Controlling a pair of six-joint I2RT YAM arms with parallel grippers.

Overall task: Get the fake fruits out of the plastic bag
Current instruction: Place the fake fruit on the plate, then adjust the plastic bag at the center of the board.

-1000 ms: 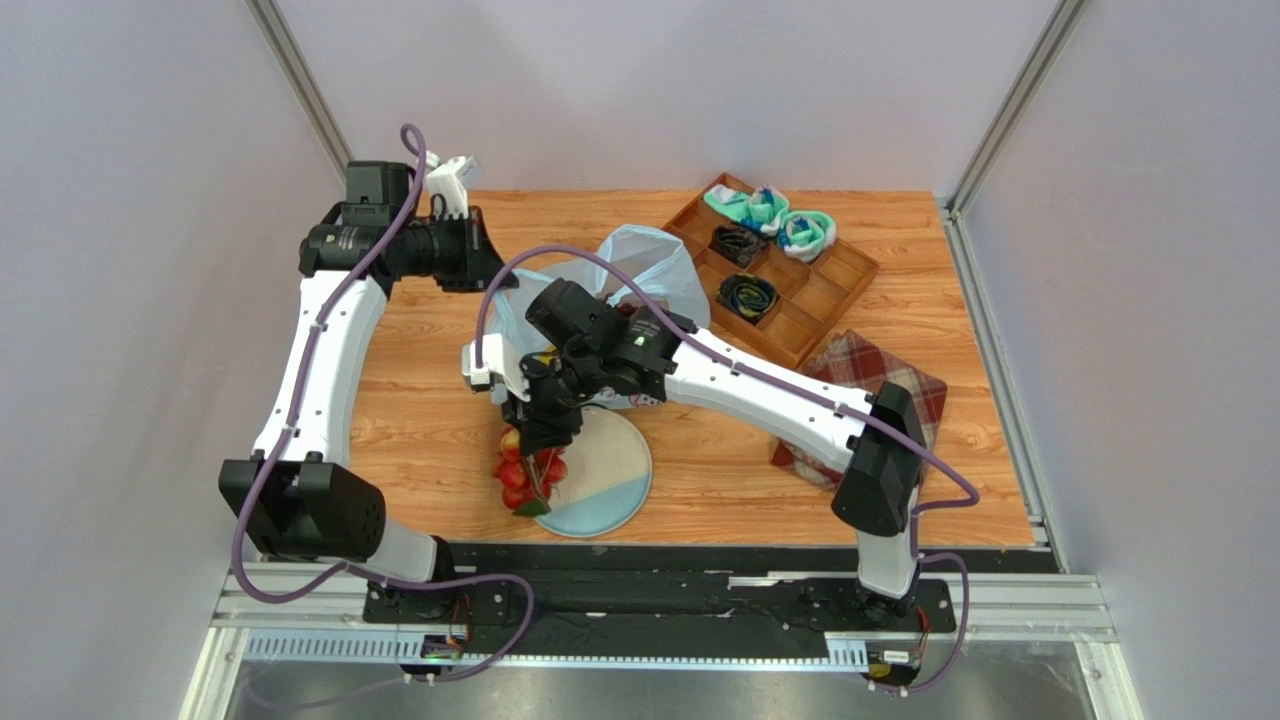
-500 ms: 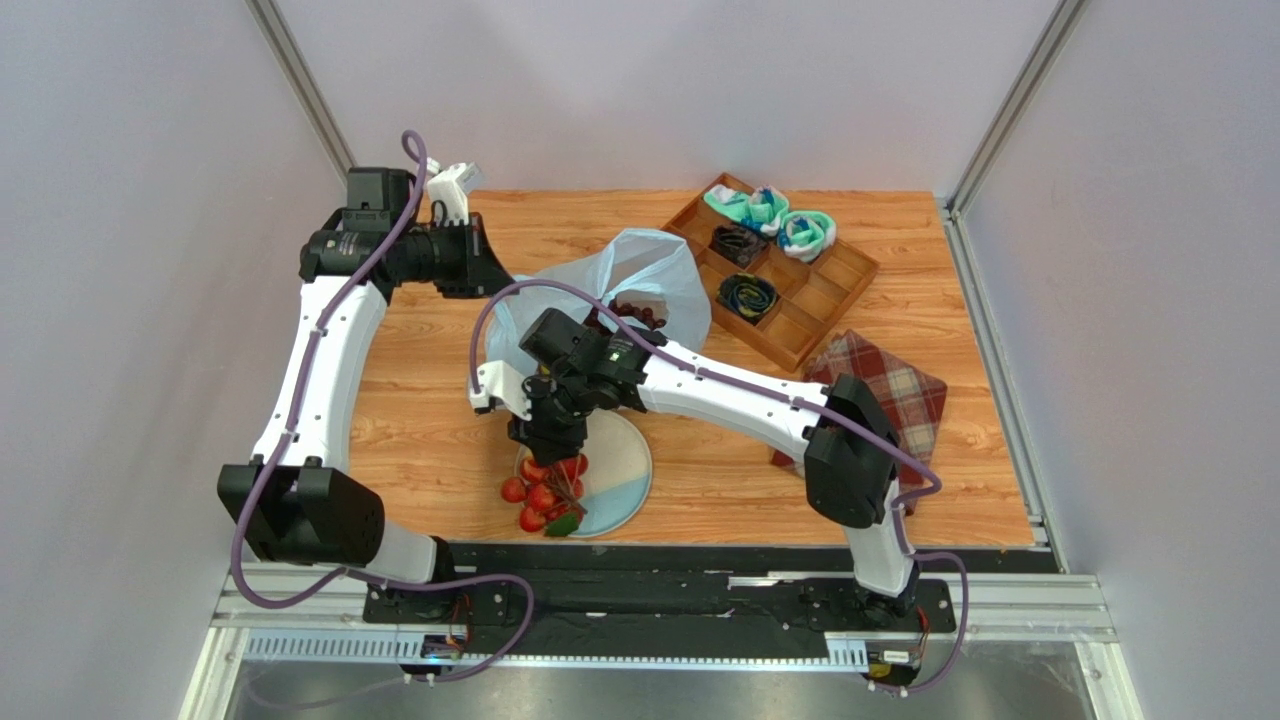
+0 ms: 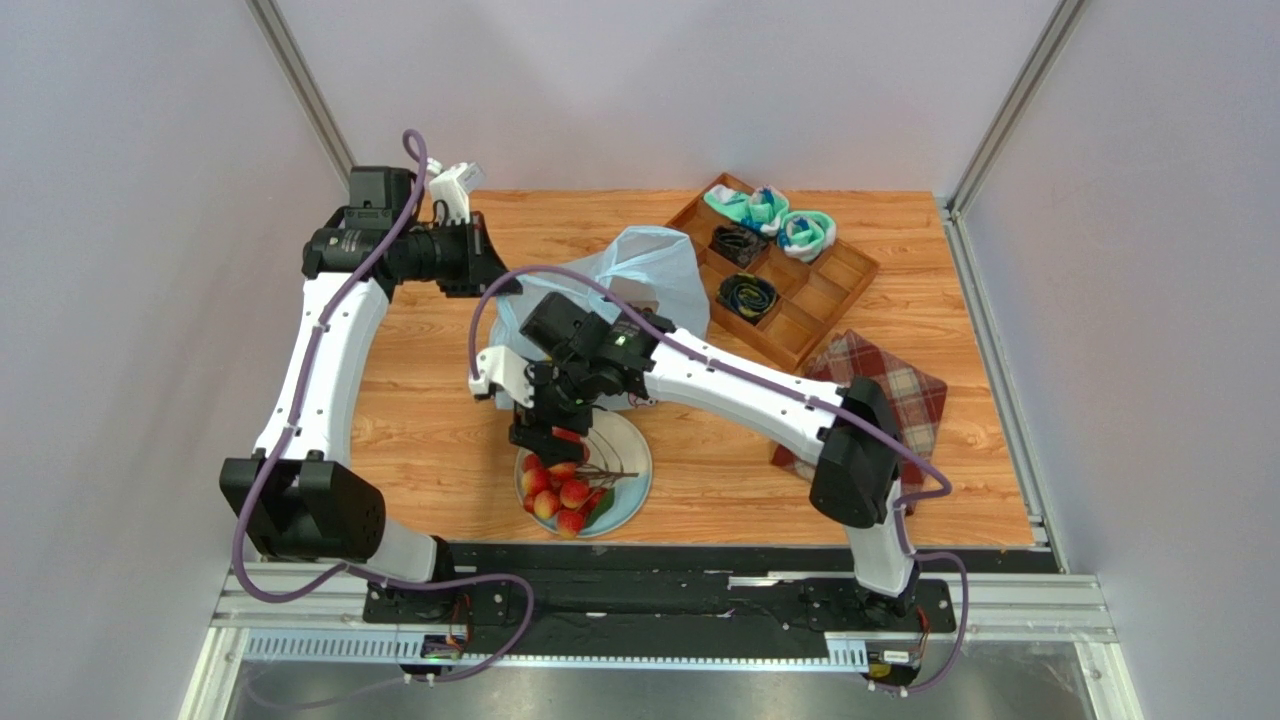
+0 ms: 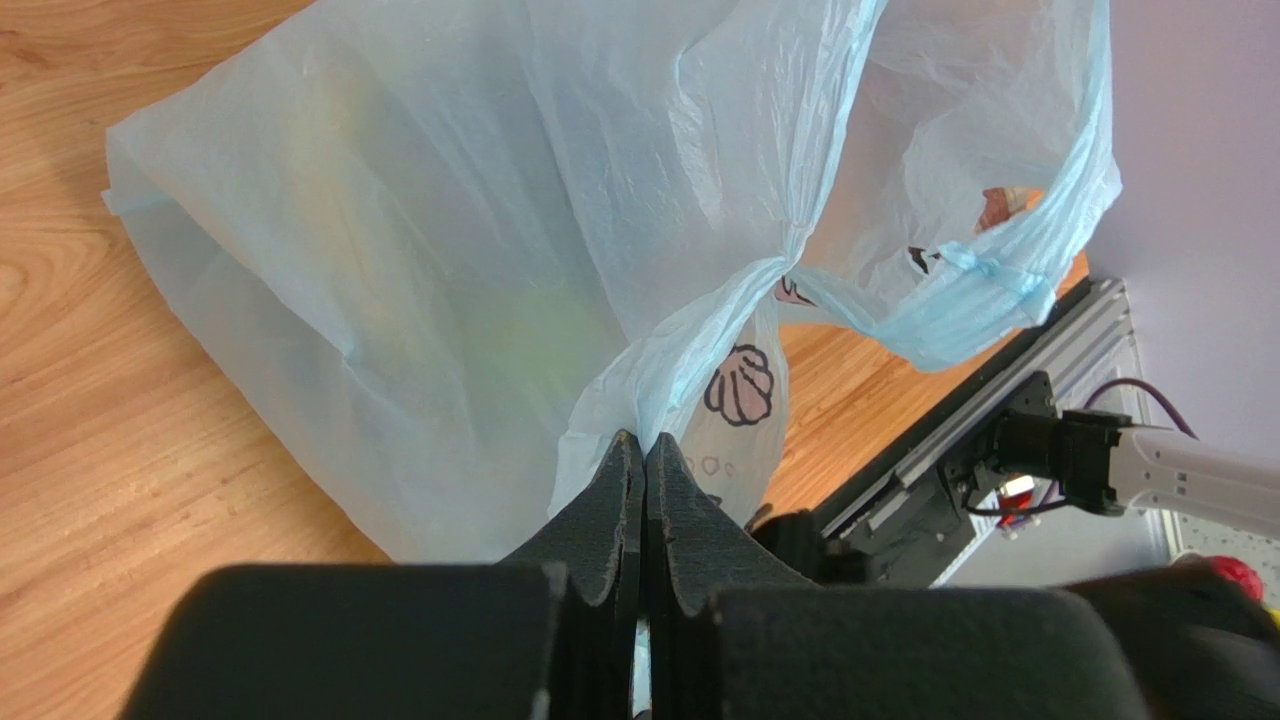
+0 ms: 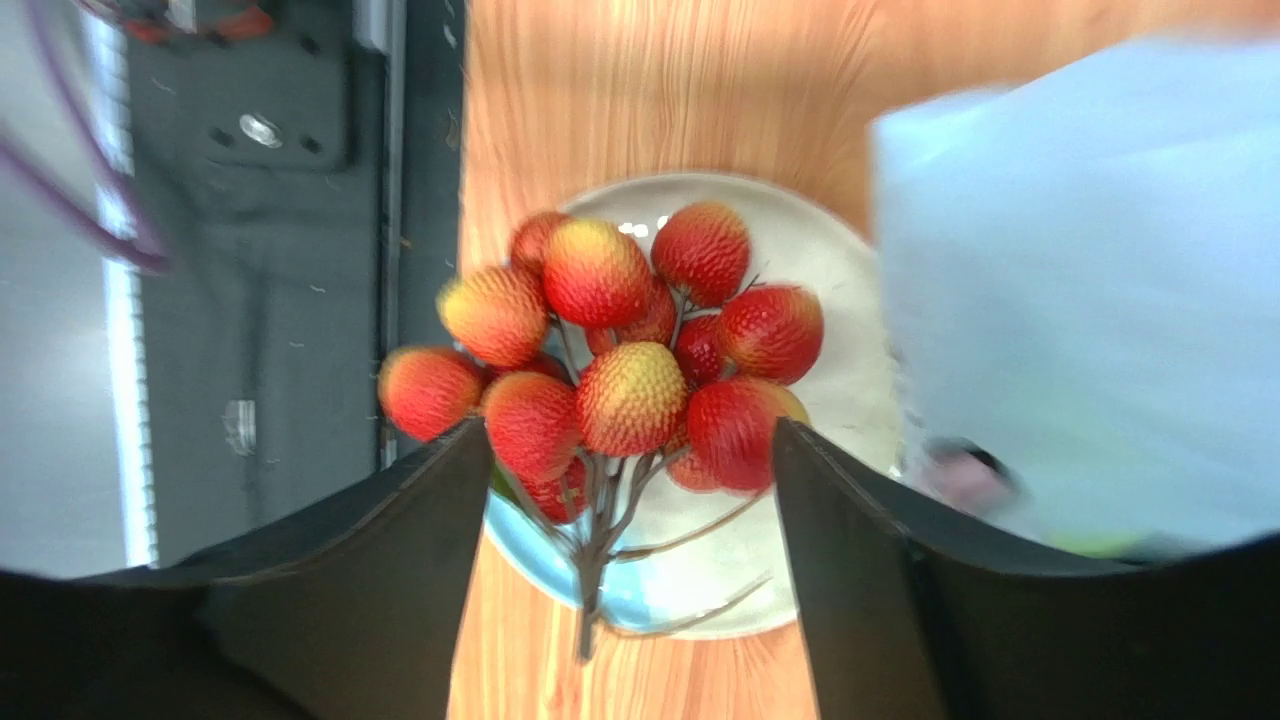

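A cluster of small red fruits [image 3: 562, 492] [image 5: 616, 375] lies on a white-and-blue plate [image 3: 631, 468] [image 5: 849, 375] near the front edge. Just above it my right gripper [image 3: 550, 437] [image 5: 631, 435] stands open, its fingers on either side of the stem and apart from it. The pale-blue plastic bag [image 3: 649, 267] [image 4: 451, 225] sits behind the plate, printed with shells. My left gripper [image 3: 490, 273] [image 4: 643, 444] is shut on a pinched fold of the bag's edge. A faint green-yellow shape [image 4: 526, 323] shows through the film; other fruits are hidden.
A wooden compartment tray [image 3: 819, 293] stands at the back right with teal-white rolled socks [image 3: 769, 210] and dark items. A red plaid cloth [image 3: 890, 387] lies right of the right arm. The metal base rail [image 3: 661, 600] runs along the near edge.
The right gripper carried the red cluster onto the plate, opened and let it go; the cluster now rests there. The left gripper kept its hold on the bag.
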